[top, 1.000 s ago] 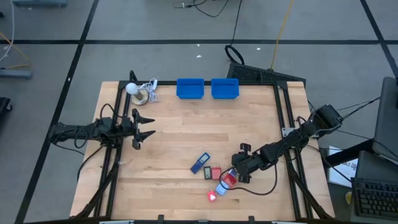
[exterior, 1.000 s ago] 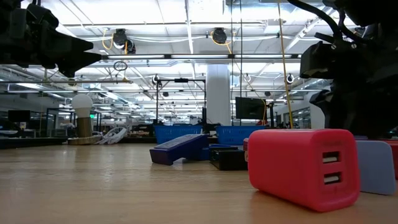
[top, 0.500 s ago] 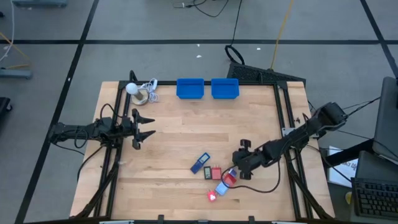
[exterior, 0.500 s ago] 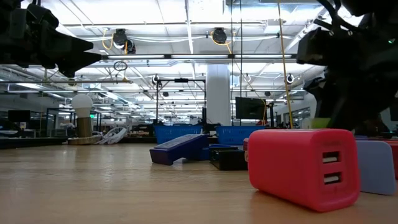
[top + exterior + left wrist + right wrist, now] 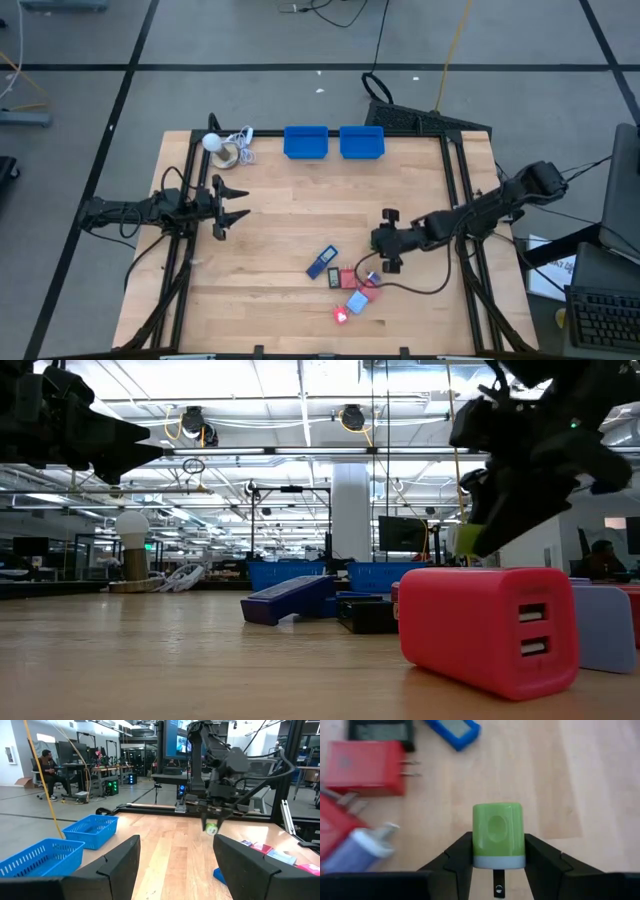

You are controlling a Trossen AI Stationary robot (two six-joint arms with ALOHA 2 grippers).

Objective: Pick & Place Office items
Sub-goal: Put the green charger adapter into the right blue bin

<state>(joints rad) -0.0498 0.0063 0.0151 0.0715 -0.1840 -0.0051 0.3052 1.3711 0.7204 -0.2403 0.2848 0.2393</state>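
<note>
Left gripper (image 5: 232,208) waited near the table's left edge, level with the middle of the table (image 5: 290,200), fingers spread and holding nothing. Behind it, at the far edge, sat a lamp with a round white bulb and its coiled cord (image 5: 222,148), then two blue bins (image 5: 333,142) side by side; both bins appeared to hold nothing, as far as the left wrist view showed.

Toward the near edge lay the remaining items: a dark blue flat piece (image 5: 321,262), a small dark piece (image 5: 334,275), red blocks (image 5: 347,279) and a light blue block (image 5: 356,303), close together.

Right gripper (image 5: 385,243) hung above the table just beyond that cluster, its fingers pinching a green-white block (image 5: 498,836) clear of the wood.

Judged from this, the task was at an early stage: one item was lifted, none was delivered, and several were left to move.

No brand, label or writing was readable on any item.
</note>
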